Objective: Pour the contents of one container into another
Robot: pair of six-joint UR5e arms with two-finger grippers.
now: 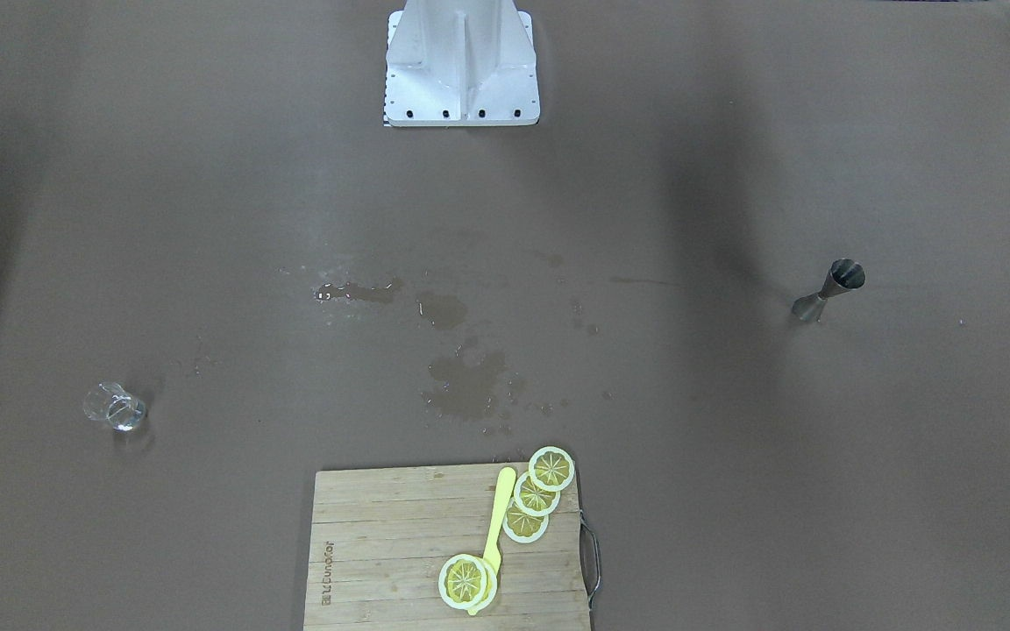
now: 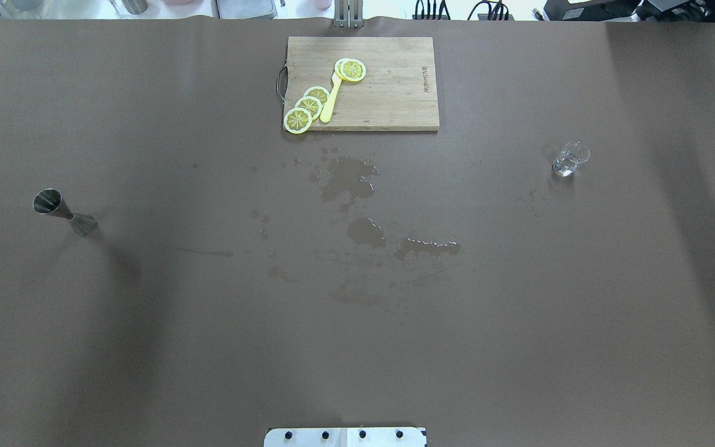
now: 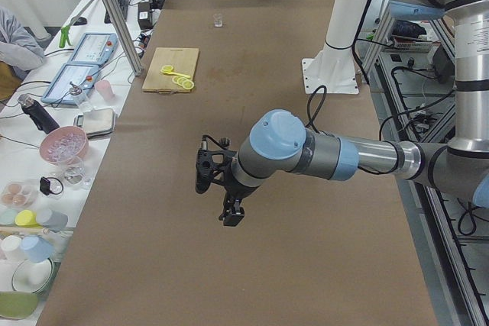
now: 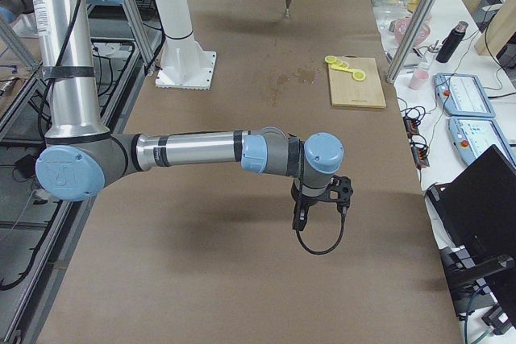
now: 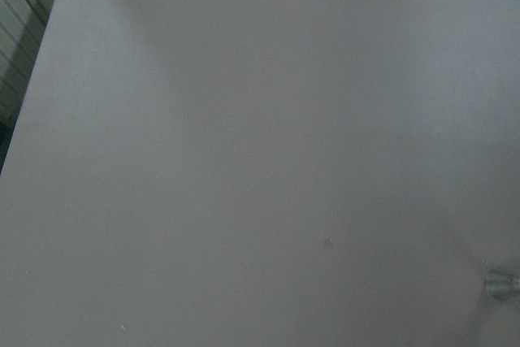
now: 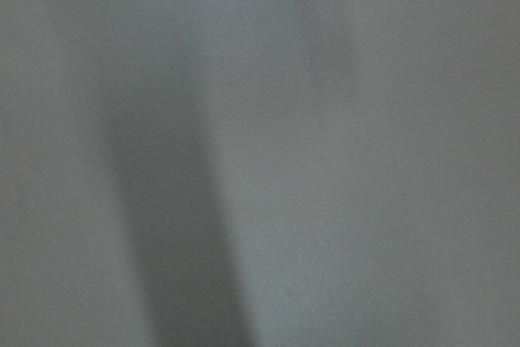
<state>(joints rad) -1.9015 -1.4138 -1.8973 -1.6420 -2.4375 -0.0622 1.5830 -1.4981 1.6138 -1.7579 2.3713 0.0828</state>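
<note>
A steel jigger (image 1: 829, 291) (image 2: 62, 212) stands upright on the brown table, on the robot's left side. A small clear glass (image 1: 115, 407) (image 2: 570, 158) stands on its right side. Both are far from the arms. My left gripper (image 3: 205, 181) hangs above the table's near end in the exterior left view. My right gripper (image 4: 343, 191) hangs over the other end in the exterior right view. Both grippers are open. The wrist views show mostly bare table, with a grey metal bit (image 5: 502, 284) at the left one's edge.
A wooden cutting board (image 1: 382, 561) (image 2: 395, 93) with lemon slices (image 1: 536, 495) and a yellow knife (image 1: 498, 517) lies at the far middle edge. Wet spill patches (image 1: 465, 381) (image 2: 348, 180) darken the table's centre. The white robot base (image 1: 461, 66) stands opposite.
</note>
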